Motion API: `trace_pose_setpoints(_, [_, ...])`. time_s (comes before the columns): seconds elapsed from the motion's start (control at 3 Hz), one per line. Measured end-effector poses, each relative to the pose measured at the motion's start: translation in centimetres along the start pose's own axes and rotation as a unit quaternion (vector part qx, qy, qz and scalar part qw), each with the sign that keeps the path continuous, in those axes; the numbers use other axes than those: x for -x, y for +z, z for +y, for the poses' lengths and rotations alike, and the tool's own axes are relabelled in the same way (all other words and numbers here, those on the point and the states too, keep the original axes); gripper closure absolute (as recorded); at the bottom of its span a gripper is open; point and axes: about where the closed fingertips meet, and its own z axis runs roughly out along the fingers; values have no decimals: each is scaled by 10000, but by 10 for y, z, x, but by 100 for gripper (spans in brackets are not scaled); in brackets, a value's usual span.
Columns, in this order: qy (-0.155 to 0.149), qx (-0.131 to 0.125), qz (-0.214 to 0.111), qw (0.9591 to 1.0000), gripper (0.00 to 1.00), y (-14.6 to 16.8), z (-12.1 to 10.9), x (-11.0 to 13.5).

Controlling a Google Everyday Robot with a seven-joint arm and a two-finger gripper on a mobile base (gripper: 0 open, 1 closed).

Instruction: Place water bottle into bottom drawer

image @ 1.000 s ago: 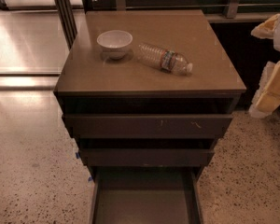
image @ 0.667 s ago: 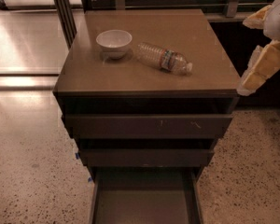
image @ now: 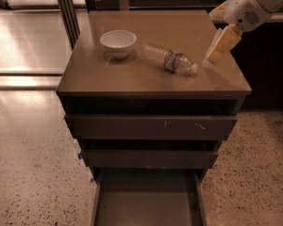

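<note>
Camera view showed the gripper (image: 215,54) at the upper right, hanging over the right rear part of the cabinet top (image: 132,79), at the end of a white arm (image: 254,4) that entered from the top right corner. Its pale tip pointed down and to the left. It was fully open; it grasped nothing. The tip stood just beside the white cap of the water bottle (image: 169,59), apart from it.

The water bottle lay on its side on the cabinet top, cap toward the gripper, base toward the white bowl (image: 118,42). The bowl stood upright to the left of the bottle, near it but not touching.

Below the top, the two upper drawers (image: 151,126) were each slightly pulled out, with plain brown fronts. The bottom drawer (image: 146,208) was pulled out toward the camera, its flat dark floor bare. The cabinet stood on a speckled floor (image: 28,173), with small blue marks (image: 79,155) at its left side.
</note>
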Motion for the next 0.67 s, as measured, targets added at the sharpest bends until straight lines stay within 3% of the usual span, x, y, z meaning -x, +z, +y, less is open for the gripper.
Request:
trace_pose_setpoints(0.33, [94,481,-388,9980,0,74,-32,24])
trace_pose_setpoints(0.67, [232,911,-384,9948,0,154,-50,22])
